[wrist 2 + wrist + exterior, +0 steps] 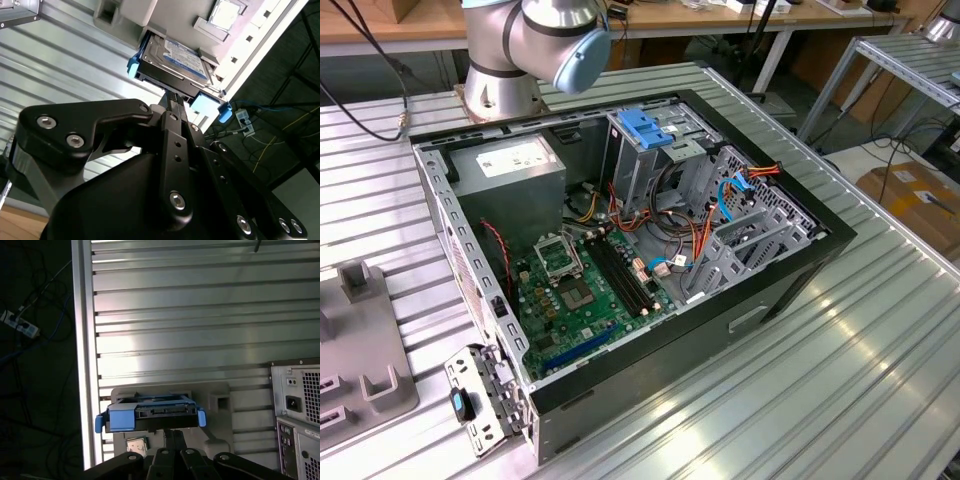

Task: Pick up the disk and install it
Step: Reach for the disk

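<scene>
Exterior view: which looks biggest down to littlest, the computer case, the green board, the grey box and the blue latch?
1. case
2. green board
3. grey box, not much smaller than the board
4. blue latch

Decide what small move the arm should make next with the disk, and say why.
Probably a short, straight lift. The gripper sits at the near edge of the disk, which rests on its grey holder on the slatted table, apart from the open computer case. Raising it clear of the holder seems the sensible first step.
</scene>
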Action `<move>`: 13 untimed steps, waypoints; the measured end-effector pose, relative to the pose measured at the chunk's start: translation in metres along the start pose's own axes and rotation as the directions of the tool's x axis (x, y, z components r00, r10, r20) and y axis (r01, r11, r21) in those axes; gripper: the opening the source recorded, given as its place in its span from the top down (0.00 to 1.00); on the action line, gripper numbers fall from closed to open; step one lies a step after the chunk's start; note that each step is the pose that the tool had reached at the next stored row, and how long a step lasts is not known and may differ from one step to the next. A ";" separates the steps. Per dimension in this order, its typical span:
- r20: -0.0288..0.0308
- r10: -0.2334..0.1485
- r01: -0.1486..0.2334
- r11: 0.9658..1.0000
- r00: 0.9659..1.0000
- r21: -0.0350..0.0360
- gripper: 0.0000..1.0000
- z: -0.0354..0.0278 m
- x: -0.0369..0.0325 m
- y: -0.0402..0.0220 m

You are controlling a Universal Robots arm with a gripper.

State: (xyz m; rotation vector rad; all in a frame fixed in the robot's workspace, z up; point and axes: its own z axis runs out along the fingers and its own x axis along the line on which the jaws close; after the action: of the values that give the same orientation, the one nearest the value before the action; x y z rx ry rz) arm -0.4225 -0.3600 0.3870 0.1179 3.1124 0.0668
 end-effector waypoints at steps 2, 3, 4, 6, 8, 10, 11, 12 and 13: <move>0.000 0.000 0.000 1.000 1.000 0.000 0.89 0.0004 0.0004 0.0010; 0.000 0.000 0.000 1.000 1.000 0.000 0.89 0.0004 0.0004 0.0015; 0.000 0.000 0.000 1.000 1.000 0.000 0.89 0.0004 0.0004 0.0018; 0.000 0.000 0.000 1.000 1.000 0.000 0.89 0.0004 0.0004 0.0018; 0.000 0.000 0.000 1.000 1.000 0.000 0.89 0.0004 0.0004 0.0019; 0.000 0.000 0.000 1.000 1.000 0.000 0.89 0.0005 0.0004 0.0019; 0.000 0.000 0.000 1.000 1.000 0.000 0.89 0.0004 0.0004 0.0019; 0.000 0.000 0.000 1.000 1.000 0.000 0.89 0.0004 0.0004 0.0019; 0.000 0.000 0.000 1.000 1.000 0.000 0.89 0.0004 0.0005 0.0019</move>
State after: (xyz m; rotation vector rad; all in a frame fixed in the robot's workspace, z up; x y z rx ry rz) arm -0.4228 -0.3580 0.3866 0.1179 3.1125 0.0668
